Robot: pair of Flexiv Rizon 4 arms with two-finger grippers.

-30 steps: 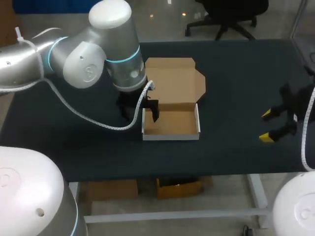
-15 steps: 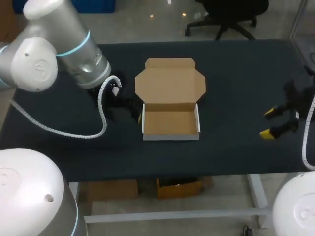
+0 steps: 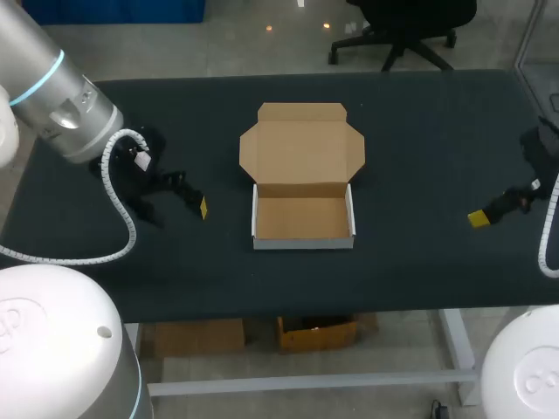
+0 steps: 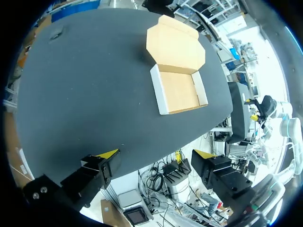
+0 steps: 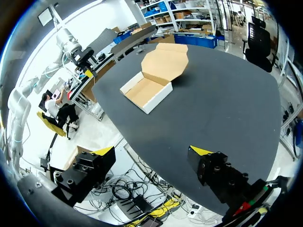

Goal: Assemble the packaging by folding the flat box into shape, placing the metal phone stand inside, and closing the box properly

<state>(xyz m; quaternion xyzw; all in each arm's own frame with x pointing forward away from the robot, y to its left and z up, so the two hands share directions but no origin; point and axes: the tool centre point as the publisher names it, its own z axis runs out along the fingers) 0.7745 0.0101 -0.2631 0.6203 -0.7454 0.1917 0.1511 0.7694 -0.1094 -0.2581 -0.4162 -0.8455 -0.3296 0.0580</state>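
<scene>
Brown cardboard box with white outer walls (image 3: 302, 218) at centre of black table (image 3: 419, 131), tray formed, lid lying open flat behind, left gripper (image 4: 155, 157) spread wide, well left of box, right gripper (image 5: 151, 151) spread wide, near right table edge

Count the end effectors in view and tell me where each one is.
2. The left end effector is over the table, left of the box. The right end effector is near the table's right edge. Both are open and empty.

Dark table top (image 3: 419, 131) — matte black — wide and flat
</scene>
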